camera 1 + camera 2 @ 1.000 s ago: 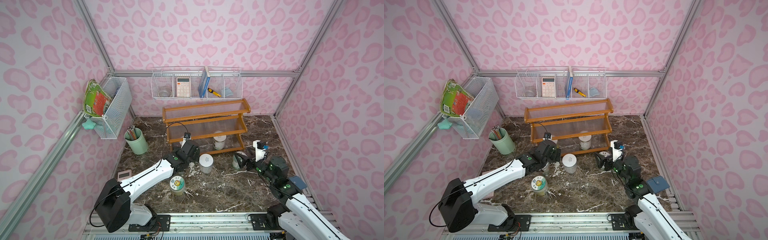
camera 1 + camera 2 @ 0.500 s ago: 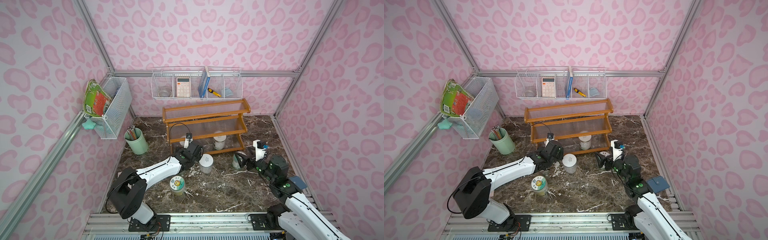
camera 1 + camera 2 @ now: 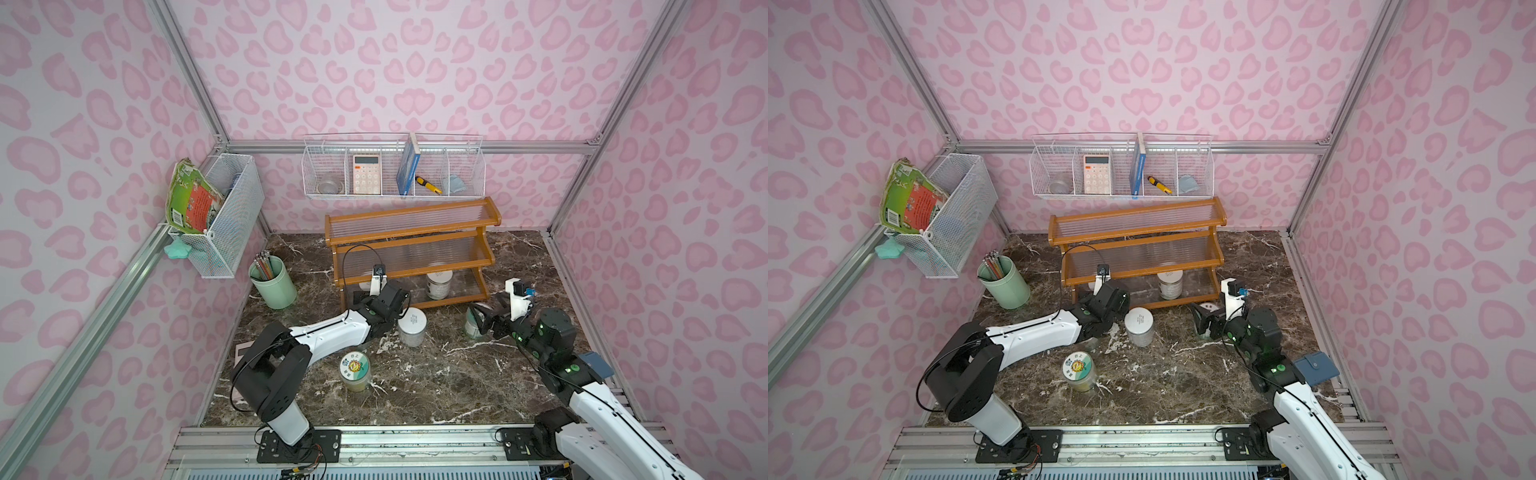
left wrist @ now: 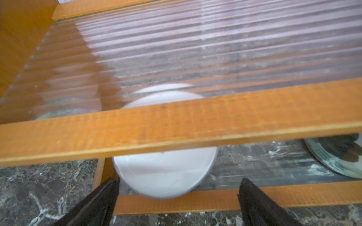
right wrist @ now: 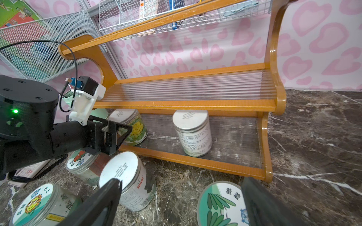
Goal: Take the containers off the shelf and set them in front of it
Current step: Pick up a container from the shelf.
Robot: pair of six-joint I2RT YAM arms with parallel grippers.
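White-lidded jar [image 4: 164, 168] at the shelf's [image 3: 411, 253] nine-o'clock end now faces the advanced left end effector's [image 4: 179, 181] spread jaws, ungripped; plain jar [image 3: 438, 286] also stays shelved.

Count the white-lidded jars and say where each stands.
6. Two on the shelf's bottom tier: a yellow-stickered jar and a plain jar. Four on the floor in front: a second plain jar, a red-stickered jar, a sunflower jar, a green-leaf jar.
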